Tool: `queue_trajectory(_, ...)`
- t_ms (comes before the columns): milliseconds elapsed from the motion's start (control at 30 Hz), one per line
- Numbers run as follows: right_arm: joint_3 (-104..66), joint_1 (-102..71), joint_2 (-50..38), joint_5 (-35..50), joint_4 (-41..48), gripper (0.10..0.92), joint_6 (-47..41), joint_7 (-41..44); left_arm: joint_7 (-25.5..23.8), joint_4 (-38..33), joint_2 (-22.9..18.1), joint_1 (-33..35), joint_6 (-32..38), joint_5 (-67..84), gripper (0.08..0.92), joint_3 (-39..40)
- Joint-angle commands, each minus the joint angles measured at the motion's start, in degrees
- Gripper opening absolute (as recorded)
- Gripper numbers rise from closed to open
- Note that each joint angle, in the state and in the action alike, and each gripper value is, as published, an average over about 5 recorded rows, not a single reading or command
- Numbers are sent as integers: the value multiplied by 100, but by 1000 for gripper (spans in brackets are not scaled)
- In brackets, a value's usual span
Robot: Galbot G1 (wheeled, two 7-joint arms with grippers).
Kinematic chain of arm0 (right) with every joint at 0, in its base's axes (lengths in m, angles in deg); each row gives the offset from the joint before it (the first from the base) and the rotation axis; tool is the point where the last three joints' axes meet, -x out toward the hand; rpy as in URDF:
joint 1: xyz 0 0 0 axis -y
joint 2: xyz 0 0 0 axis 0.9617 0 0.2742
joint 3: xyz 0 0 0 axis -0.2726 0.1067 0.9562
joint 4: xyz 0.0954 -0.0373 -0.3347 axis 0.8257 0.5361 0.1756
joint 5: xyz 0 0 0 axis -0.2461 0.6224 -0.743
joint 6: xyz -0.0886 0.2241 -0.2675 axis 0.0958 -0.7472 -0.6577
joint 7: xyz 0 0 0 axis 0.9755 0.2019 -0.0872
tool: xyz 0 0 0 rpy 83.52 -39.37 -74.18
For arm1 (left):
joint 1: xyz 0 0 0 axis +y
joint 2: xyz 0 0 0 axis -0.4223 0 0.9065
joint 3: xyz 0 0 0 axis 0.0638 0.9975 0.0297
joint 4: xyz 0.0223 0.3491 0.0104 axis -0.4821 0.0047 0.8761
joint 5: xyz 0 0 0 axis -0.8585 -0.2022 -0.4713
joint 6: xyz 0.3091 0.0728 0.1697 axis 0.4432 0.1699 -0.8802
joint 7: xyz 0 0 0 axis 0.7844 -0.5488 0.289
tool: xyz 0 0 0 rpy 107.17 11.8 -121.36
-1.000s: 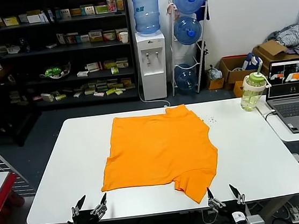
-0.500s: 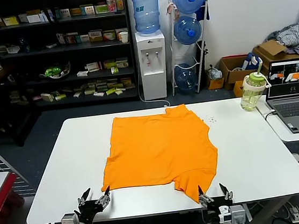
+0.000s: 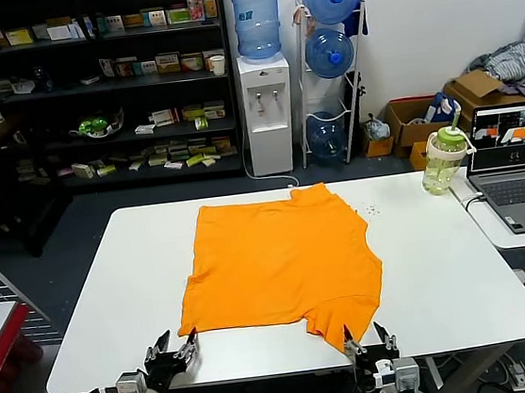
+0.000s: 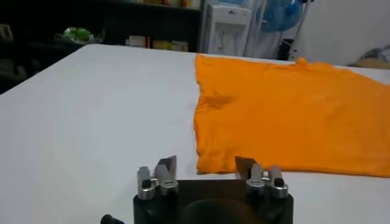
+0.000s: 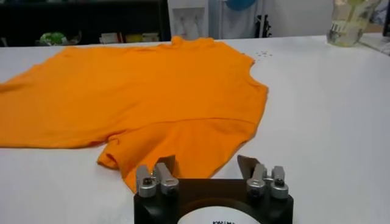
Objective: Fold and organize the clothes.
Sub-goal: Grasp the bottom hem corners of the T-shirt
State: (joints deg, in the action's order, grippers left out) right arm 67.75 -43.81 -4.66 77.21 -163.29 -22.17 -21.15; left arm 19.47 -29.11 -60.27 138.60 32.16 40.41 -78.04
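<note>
The bright orange T-shirt (image 3: 284,260) lies flat in the middle of the white table (image 3: 104,300), plain side up, no lettering showing. My left gripper (image 3: 173,349) is open at the table's front edge, just short of the shirt's near left corner (image 4: 210,161). My right gripper (image 3: 365,339) is open at the front edge, right at the shirt's near right sleeve (image 5: 177,149), its left finger (image 5: 164,165) over the fabric. Neither holds anything.
A green-lidded bottle (image 3: 444,161) stands at the table's far right corner. A laptop (image 3: 517,167) sits on a side table to the right. Water dispenser (image 3: 266,111), bottle rack and shelves stand behind. Grey-blue cloth lies on cardboard boxes (image 3: 482,86) far right.
Both grippers have moved forward and inward towards the shirt's near edge; the right one has reached the sleeve. The shirt has not moved.
</note>
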Motion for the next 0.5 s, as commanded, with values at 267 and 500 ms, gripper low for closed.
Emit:
queue_trajectory(267,23,-4,12,28,36,285,12,-1,-12,79,-37,-80,-5,-16,344,86)
queue_trajectory(500,10,-75,-25,115,-103,126,62,-7,0,-5,-56,-68,13,-15,146,96)
